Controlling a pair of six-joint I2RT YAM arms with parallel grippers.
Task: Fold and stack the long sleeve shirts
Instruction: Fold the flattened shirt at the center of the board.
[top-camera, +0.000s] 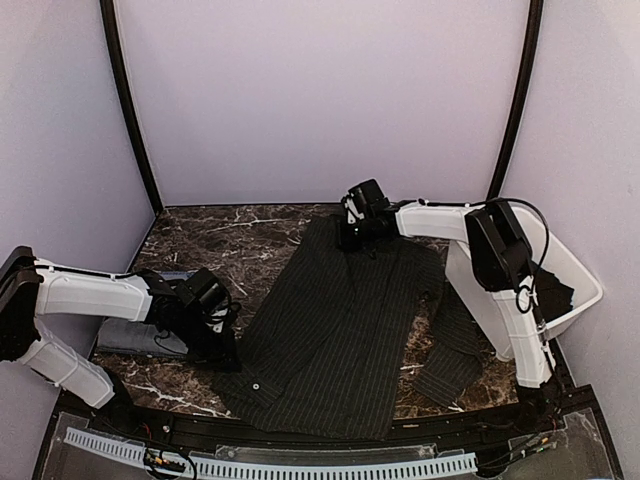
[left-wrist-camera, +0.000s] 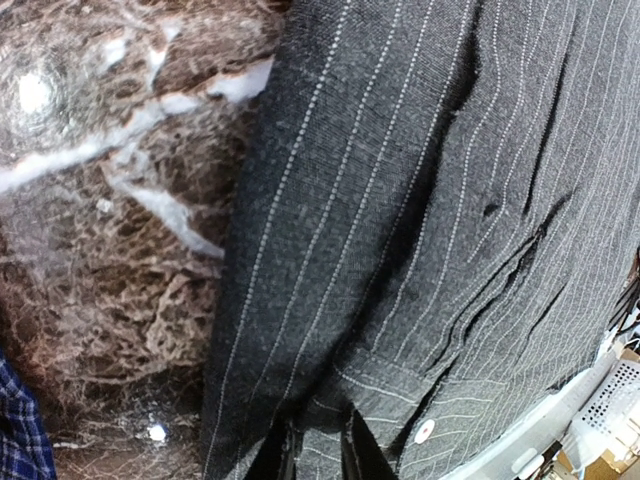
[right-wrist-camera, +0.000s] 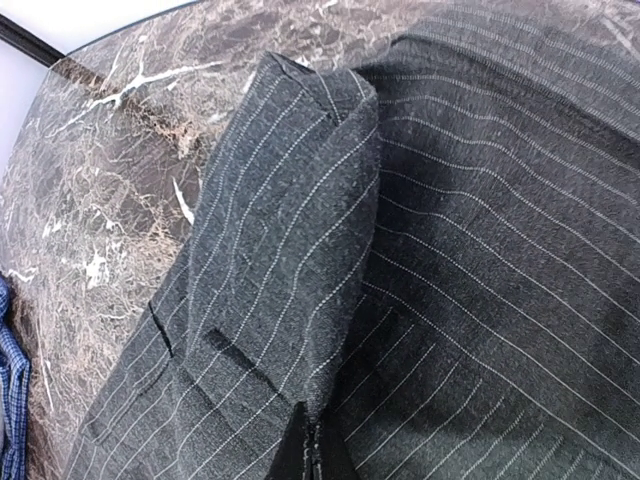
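Pinstripe shirt (left-wrist-camera: 400, 250) cloth sits between the left gripper's (left-wrist-camera: 320, 458) narrow jaws, at the shirt's near edge. The right gripper (right-wrist-camera: 310, 455) is closed tight on a raised fold at its far end. One blue shirt (left-wrist-camera: 18, 420) lies just left of the left gripper. One tub (top-camera: 585, 290) stands right of the right gripper. Bare table (top-camera: 230, 240) lies left of the right gripper.

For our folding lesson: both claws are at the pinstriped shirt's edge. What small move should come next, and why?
Probably close the left claw on the near edge. The right claw is shut on a pinched ridge at the far end of the pinstriped shirt, the left claw straddles its near edge, and the shirt lies spread on the table, so that edge must rise before folding over.
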